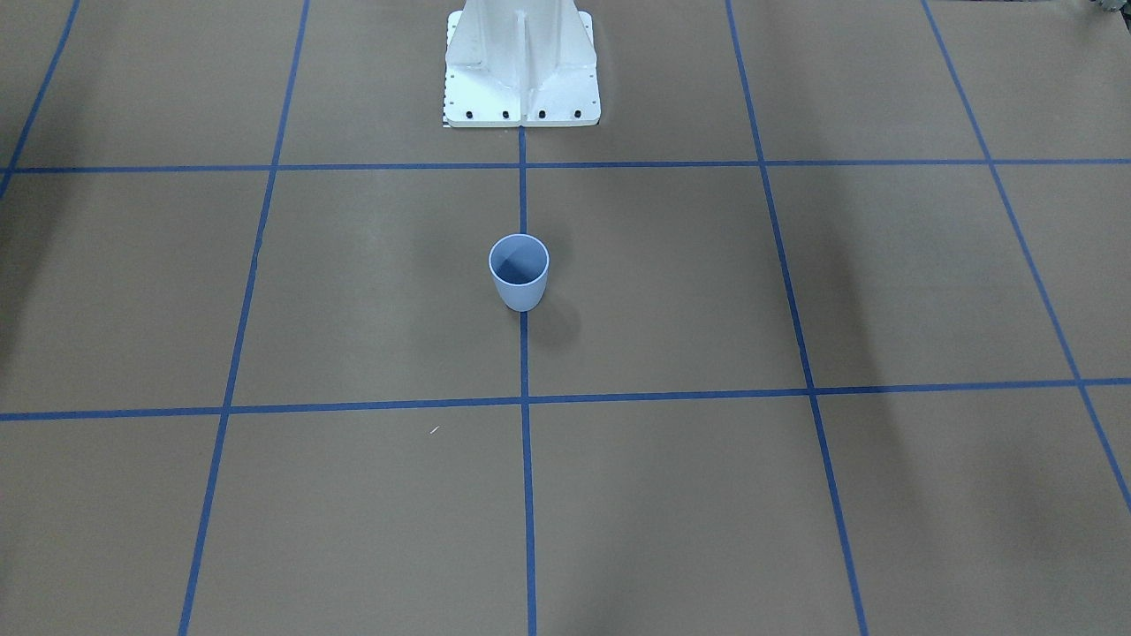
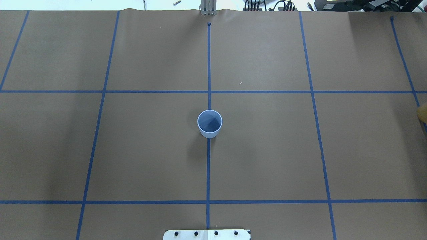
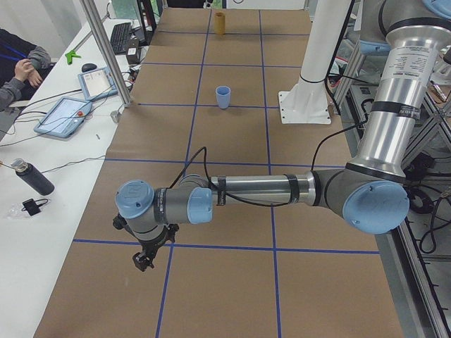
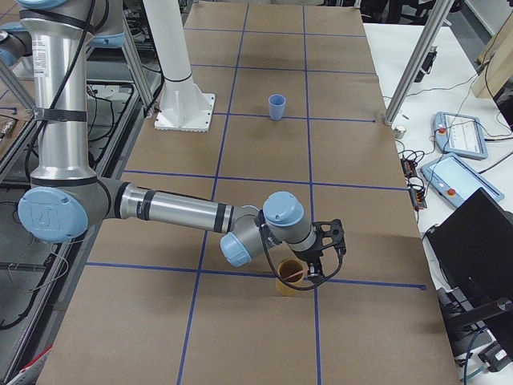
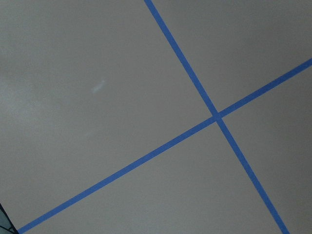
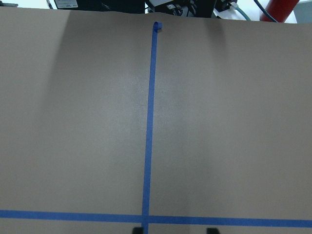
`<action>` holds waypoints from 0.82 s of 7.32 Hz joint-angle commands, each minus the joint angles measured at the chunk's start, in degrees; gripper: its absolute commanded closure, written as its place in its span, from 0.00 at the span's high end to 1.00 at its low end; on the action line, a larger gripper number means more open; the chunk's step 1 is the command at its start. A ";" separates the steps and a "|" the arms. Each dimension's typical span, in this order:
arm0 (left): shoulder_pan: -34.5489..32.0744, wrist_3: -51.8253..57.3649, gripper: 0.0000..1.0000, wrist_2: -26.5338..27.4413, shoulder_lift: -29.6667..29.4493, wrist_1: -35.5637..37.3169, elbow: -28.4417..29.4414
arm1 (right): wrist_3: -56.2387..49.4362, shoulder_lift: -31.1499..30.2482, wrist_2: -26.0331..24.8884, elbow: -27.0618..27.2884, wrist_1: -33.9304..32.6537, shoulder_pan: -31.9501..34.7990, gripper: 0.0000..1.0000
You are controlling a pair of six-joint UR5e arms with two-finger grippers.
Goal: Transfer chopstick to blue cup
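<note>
The blue cup [image 1: 519,271] [image 2: 209,124] stands upright and empty on the centre tape line, a little in front of the robot's base; it also shows small in the side views [image 3: 223,96] [image 4: 276,106]. The chopstick shows in the right side view, at the mouth of a tan cup. My left gripper [image 3: 144,260] hangs low over the table's left end, far from the cup; I cannot tell if it is open or shut. My right gripper [image 4: 325,253] [image 6: 175,230] is at the table's right end, far from the blue cup. Its dark fingertips [image 6: 210,229] stand apart with nothing between them.
A tan cup [image 4: 288,277] [image 3: 220,23] stands at the table's right end, right beside the right gripper; its edge shows in the overhead view [image 2: 422,113]. Blue tape lines grid the brown table [image 1: 707,486]. The white robot base [image 1: 521,71] is behind the blue cup. Tablets and a person sit beyond the far edge.
</note>
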 commanded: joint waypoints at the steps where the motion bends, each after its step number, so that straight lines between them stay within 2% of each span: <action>1: 0.08 -0.08 0.99 0.00 0.55 -0.07 -0.59 | 0.12 -0.02 0.44 0.81 0.12 -0.06 0.00; 3: 0.09 -0.25 0.99 0.00 0.55 -0.06 -0.60 | -0.15 -0.89 3.59 4.57 -0.23 0.38 0.00; 6: 0.09 -0.52 0.99 0.00 0.55 -0.07 -0.60 | -1.11 -0.20 8.70 5.38 -1.72 8.17 0.00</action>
